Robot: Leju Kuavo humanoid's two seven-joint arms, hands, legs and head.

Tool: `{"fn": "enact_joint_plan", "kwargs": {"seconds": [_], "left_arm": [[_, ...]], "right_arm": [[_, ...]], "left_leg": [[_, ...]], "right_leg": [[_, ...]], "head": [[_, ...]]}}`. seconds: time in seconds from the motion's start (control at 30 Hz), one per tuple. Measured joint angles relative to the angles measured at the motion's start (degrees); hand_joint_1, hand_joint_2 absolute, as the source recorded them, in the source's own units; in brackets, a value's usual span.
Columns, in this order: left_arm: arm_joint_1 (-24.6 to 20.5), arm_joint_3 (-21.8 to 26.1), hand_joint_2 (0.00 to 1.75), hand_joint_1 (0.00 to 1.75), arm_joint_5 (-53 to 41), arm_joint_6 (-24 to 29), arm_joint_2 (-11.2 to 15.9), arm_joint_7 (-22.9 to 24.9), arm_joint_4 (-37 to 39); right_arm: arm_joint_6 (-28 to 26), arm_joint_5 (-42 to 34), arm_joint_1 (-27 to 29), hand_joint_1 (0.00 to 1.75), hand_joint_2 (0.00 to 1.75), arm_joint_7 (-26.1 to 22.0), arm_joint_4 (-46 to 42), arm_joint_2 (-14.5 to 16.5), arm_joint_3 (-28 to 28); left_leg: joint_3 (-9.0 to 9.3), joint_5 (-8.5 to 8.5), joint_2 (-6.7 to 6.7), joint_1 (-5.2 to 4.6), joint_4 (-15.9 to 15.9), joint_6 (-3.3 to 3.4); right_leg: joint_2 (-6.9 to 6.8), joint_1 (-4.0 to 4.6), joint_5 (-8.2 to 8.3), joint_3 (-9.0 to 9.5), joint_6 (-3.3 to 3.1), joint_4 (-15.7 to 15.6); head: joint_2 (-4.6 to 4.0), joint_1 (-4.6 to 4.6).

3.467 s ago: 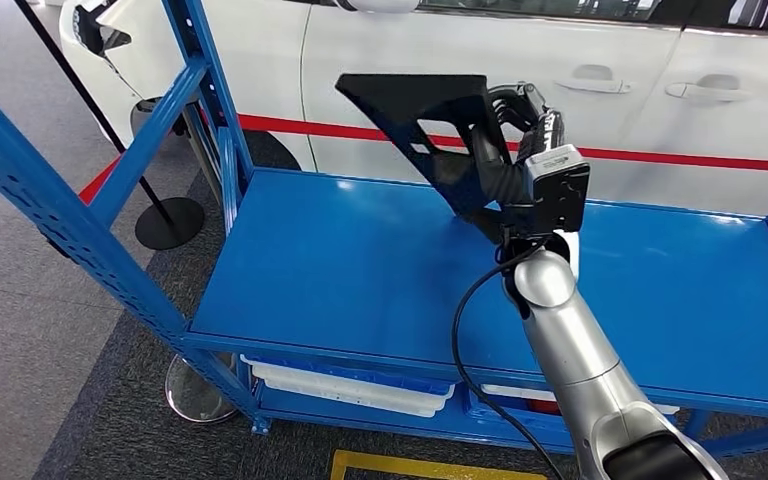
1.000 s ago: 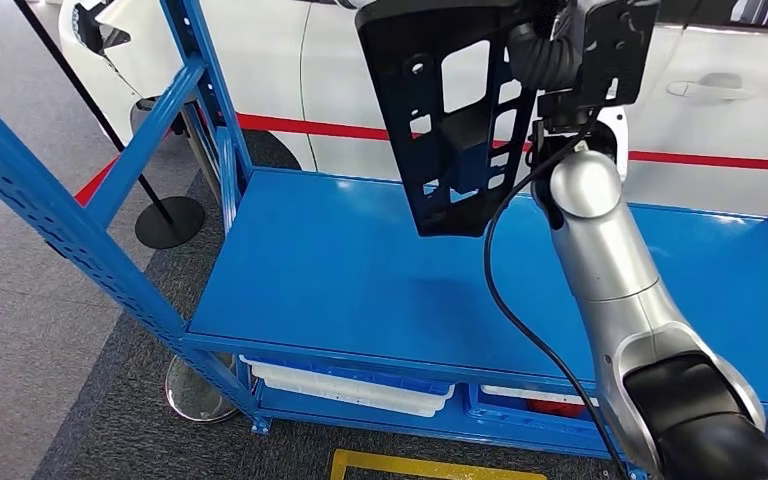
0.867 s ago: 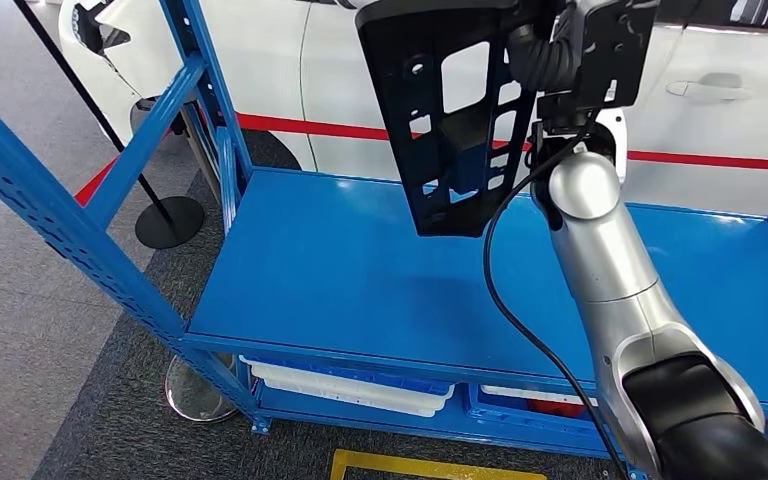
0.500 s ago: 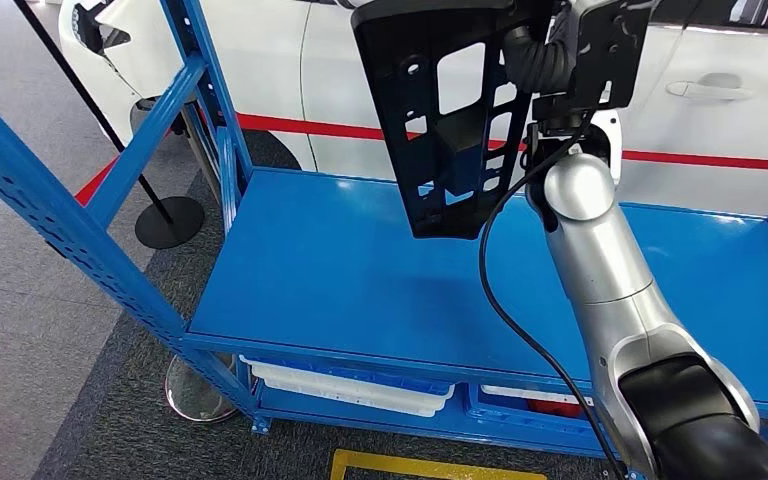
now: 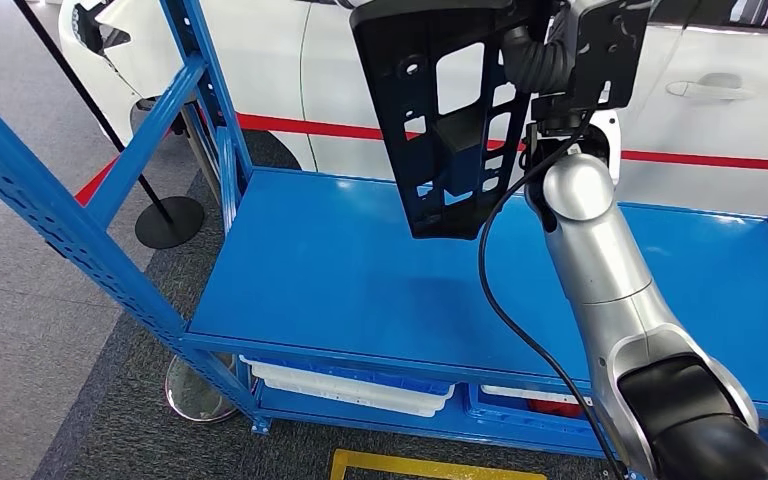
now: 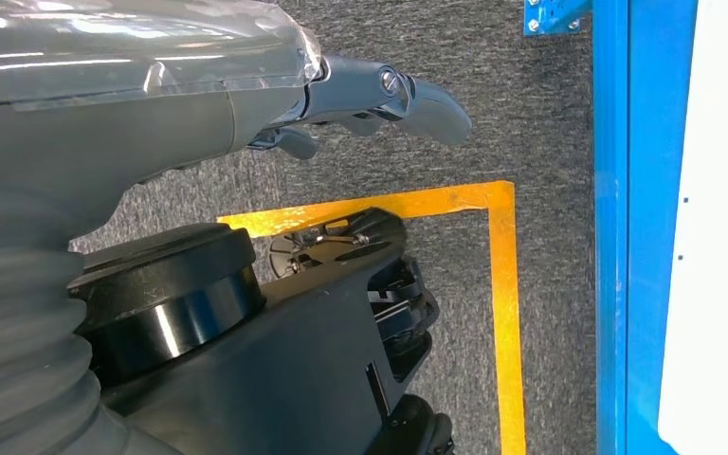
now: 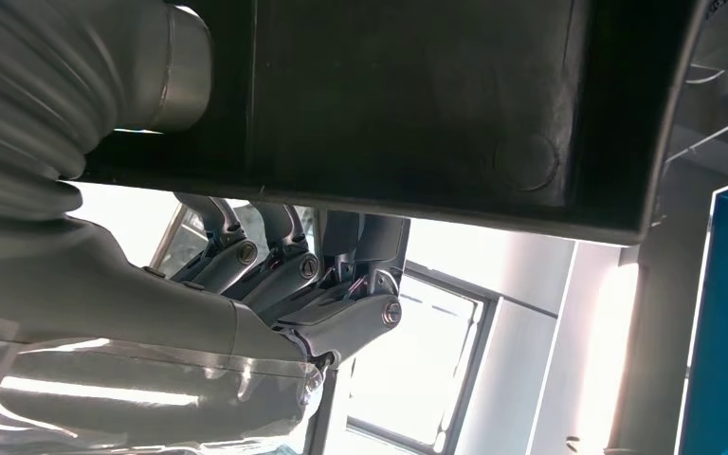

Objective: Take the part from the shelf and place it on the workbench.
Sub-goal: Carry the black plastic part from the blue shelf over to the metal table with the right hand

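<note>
Blue shelf [image 5: 360,270], its top surface bare beneath the part [image 5: 447,120]: a black flat bracket with cut-out slots, gripped upright by the right hand [image 5: 535,55] above the rear edge. Right wrist view: fingers [image 7: 284,275] curled against its rim. Left wrist view: left hand [image 6: 379,95] empty, fingers extended over yellow floor tape [image 6: 502,313].

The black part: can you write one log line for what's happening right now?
right hand: holds black part | part: raised above blue shelf, not touching | left hand: empty, hanging
</note>
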Motion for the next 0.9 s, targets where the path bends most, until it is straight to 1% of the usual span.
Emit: {"fn": "enact_joint_plan", "kwargs": {"seconds": [0.17, 0.33, 0.43, 0.5, 0.53, 0.57, 0.6, 0.67, 0.7, 0.73, 0.77, 0.8, 0.83, 0.87, 0.9], "left_arm": [[0.0, 0.0, 1.75, 0.0, 0.0, -0.1, 0.0, -0.1, 0.0], [0.1, 0.0, 1.75, 0.0, -1.1, -0.8, 0.0, -0.4, 0.0], [0.2, -0.2, 1.75, 0.0, -1.9, -1.0, 0.0, -0.3, 0.0], [0.3, -0.2, 1.75, 0.0, -2.2, -1.0, 0.0, -0.2, 0.0], [0.3, -0.2, 1.75, 0.0, -2.2, -1.0, 0.0, -0.2, 0.0], [0.4, -0.2, 1.75, 0.0, -2.2, -1.0, 0.0, -0.1, 0.0], [0.4, -0.2, 1.75, 0.0, -2.2, -1.2, 0.0, 0.0, 0.0], [0.3, -0.2, 1.75, 0.0, -2.1, -1.8, 0.2, 0.2, 0.0], [0.3, -0.2, 1.75, 0.0, -2.0, -2.1, 0.3, 0.3, 0.0], [0.3, -0.2, 1.75, 0.0, -1.8, -2.4, 0.4, 0.4, 0.0], [0.3, -0.2, 1.75, 0.0, -1.6, -2.6, 0.5, 0.5, 0.0], [0.3, -0.2, 1.75, 0.0, -1.5, -2.7, 0.5, 0.5, 0.0], [0.3, -0.2, 1.75, 0.0, -1.4, -2.8, 0.5, 0.6, 0.0], [0.3, -0.1, 1.75, 0.0, -1.2, -2.8, 0.5, 0.5, 0.0], [0.2, -0.1, 1.75, 0.0, -1.1, -2.9, 0.6, 0.5, 0.0]], "right_arm": [[0.0, 0.0, 0.0, 1.75, 1.75, 0.0, 0.0, 0.0, 0.0], [-0.1, 0.0, 0.0, 1.75, 1.75, 0.1, 0.0, 0.1, 0.0], [-0.1, 0.0, 0.1, 1.75, 1.75, 0.1, 0.2, 0.5, 0.1], [-0.1, -0.1, 0.1, 1.75, 1.75, 0.1, 0.3, 0.7, 0.1], [-0.2, -0.1, 0.0, 1.75, 1.75, 0.1, 0.3, 0.7, 0.1], [-0.2, -0.2, 0.0, 1.75, 1.75, 0.2, 0.3, 0.8, 0.1], [-0.2, -0.2, -0.1, 1.75, 1.75, 0.4, 0.3, 0.8, 0.1], [-0.1, -0.2, -0.4, 1.75, 1.75, 0.9, 0.4, 0.9, 0.0], [-0.1, -0.3, -0.4, 1.75, 1.75, 1.3, 0.5, 0.9, 0.0], [-0.1, -0.3, -0.4, 1.75, 1.75, 1.5, 0.6, 0.9, 0.0], [-0.1, -0.3, -0.4, 1.75, 1.75, 1.6, 0.7, 0.9, 0.0], [-0.1, -0.3, -0.4, 1.75, 1.75, 1.7, 0.7, 0.9, 0.0], [-0.1, -0.3, -0.4, 1.75, 1.75, 1.7, 0.8, 1.0, 0.0], [-0.1, -0.3, -0.4, 1.75, 1.75, 1.7, 0.8, 1.0, 0.0], [-0.1, -0.3, -0.5, 1.75, 1.75, 1.7, 0.8, 1.0, 0.0]], "left_leg": [[-0.02, -0.02, -0.01, -0.06, 0.0, 0.01], [-0.04, -0.11, -0.02, -0.25, 0.1, 0.15], [-0.03, -0.23, -0.02, -0.49, 0.1, 0.4], [0.08, -0.06, 0.01, -0.48, -0.1, 0.74], [0.22, 0.15, 0.05, -0.35, -0.4, 0.98], [0.36, 0.38, 0.11, -0.21, -0.7, 1.22], [0.47, 0.55, 0.17, -0.06, -1.0, 1.39], [0.4, 0.66, 0.23, -0.03, -1.1, 1.52], [0.31, 0.66, 0.22, -0.03, -1.0, 1.52], [0.23, 0.65, 0.21, -0.03, -0.9, 1.52], [0.18, 0.65, 0.17, -0.03, -0.8, 1.5], [0.15, 0.6, 0.11, -0.04, -0.7, 1.43], [0.14, 0.54, 0.06, -0.04, -0.6, 1.34], [0.05, 0.52, 0.0, -0.09, -0.5, 1.15], [-0.02, 0.51, -0.03, -0.12, -0.5, 0.9]], "right_leg": [[0.0, -0.06, 0.02, 0.0, 0.05, 0.0], [0.0, -0.24, -0.01, 0.0, 0.25, 0.0], [0.02, -0.48, -0.05, 0.0, 0.61, -0.1], [0.03, -0.52, -0.09, 0.03, 0.96, -0.1], [-0.01, -0.5, -0.46, -0.07, 1.11, 0.3], [-0.07, -0.46, -1.4, -0.52, 1.24, 1.4], [-0.14, -0.45, -2.98, -1.53, 1.32, 3.7], [-0.28, -0.58, -6.79, -4.9, 1.45, 11.1], [-0.32, -0.63, -7.92, -6.53, 1.51, 14.5], [-0.35, -0.66, -7.98, -7.43, 1.54, 16.3], [-0.38, -0.67, -6.89, -7.3, 1.5, 15.9], [-0.39, -0.68, -4.89, -6.02, 1.38, 13.2], [-0.4, -0.66, -2.81, -4.0, 1.18, 9.0], [-0.39, -0.54, -1.22, -2.03, 0.96, 5.1], [-0.38, -0.38, -0.25, -0.65, 0.74, 2.3]], "head": [[0.0, 0.0], [0.0, 0.0], [0.0, 0.0], [0.0, -0.01], [0.0, 0.01], [0.0, 0.01], [0.0, 0.02], [0.0, 0.02], [0.0, 0.02], [0.0, 0.02], [0.0, 0.02], [0.0, 0.02], [0.0, 0.02], [0.0, 0.01], [0.0, 0.01]]}}
